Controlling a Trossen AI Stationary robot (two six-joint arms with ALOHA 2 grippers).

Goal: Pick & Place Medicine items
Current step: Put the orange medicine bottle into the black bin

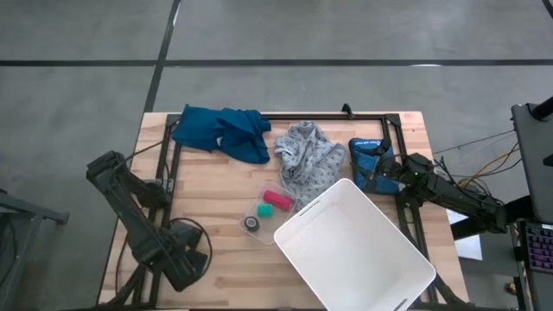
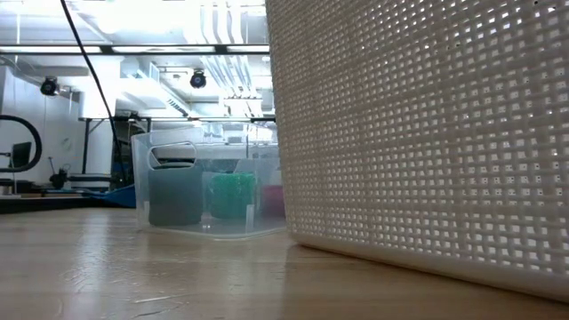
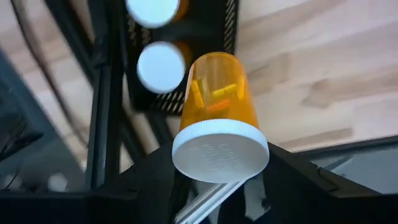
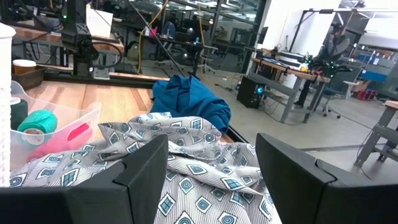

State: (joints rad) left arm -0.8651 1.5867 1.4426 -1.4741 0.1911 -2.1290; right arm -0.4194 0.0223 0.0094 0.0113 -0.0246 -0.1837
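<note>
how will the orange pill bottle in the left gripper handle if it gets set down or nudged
The orange pill bottle looks like smooth hard plastic, so probably stiff but slippery between the fingers. Only a few pills show inside, so likely light. Its round body and white cap suggest it would roll if laid sideways.

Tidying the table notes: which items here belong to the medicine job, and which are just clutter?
Job: translucent orange pill bottle with white cap, held in the left tool; two more white-capped bottles beyond.

Clutter: blue cloth, grey patterned cloth, white perforated basket, clear plastic container.
</note>
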